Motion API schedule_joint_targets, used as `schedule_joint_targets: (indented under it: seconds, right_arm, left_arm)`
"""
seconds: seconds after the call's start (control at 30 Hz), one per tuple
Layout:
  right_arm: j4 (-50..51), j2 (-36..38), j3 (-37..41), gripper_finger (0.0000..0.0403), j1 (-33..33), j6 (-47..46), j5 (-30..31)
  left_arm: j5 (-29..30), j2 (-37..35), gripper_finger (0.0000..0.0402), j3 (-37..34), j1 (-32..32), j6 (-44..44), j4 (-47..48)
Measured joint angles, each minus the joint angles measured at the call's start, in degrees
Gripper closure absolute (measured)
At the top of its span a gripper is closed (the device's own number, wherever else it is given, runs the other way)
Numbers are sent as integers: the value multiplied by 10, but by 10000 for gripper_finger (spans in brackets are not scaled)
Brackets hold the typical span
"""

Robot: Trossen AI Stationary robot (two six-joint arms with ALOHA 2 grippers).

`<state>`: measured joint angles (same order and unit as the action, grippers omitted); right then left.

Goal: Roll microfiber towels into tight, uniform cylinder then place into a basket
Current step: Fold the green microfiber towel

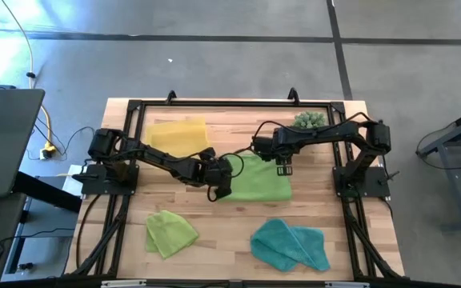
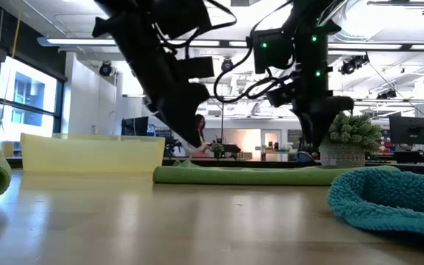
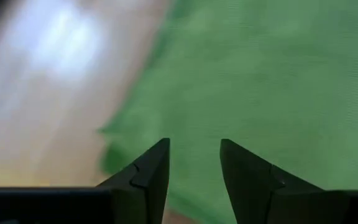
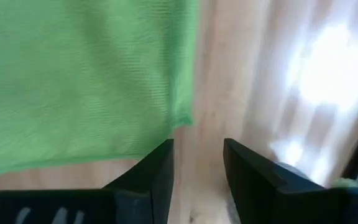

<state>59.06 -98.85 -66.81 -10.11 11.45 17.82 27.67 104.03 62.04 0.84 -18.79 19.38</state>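
High view: a lime green microfiber towel [image 1: 259, 181] lies spread flat at mid-table, between the two arms. Left gripper [image 1: 219, 184] stands at the towel's left edge, fingers [image 3: 146, 179] parted with nothing between them; the left wrist view shows the towel just beyond their tips. Right gripper [image 1: 284, 167] hangs over the towel's right edge, fingers [image 4: 156, 173] likewise parted and empty. The translucent yellow basket [image 1: 178, 133] sits behind the left arm, empty. A crumpled lime green towel [image 1: 170, 233] and a teal towel [image 1: 290, 244] lie along the near edge of the wooden table [image 1: 230, 232]. A spiky green plant [image 1: 308, 121] stands at the far right.
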Motion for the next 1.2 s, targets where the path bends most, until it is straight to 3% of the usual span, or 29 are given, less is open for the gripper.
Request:
schedule_joint_targets:
  seconds: [0.1, 0.33, 0.67, 0.9, 1.1, 1.2]
  right_arm:
    - [-1, 0, 0, 274, -6, -27, -21]
    - [8, 0, 16, 274, 0, -149, -215]
    - [-86, 0, 105, 274, 60, -192, -222]
    - [-139, 2, 129, 274, 62, -166, -109]
    - [-278, -2, 131, 274, 43, -44, 35]
    - [-300, -2, 116, 274, 36, -25, 62]
  left_arm:
    - [-52, 1, 273, -1, 0, 14, -17]
    - [-79, 25, 284, -3, -6, 14, -13]
    - [-148, 44, 287, -3, 1, 10, -11]
    - [-231, 46, 287, -3, 24, -23, -19]
    - [-244, 46, 287, -3, 31, -24, -40]
    - [-241, 46, 287, 1, 26, -6, -46]
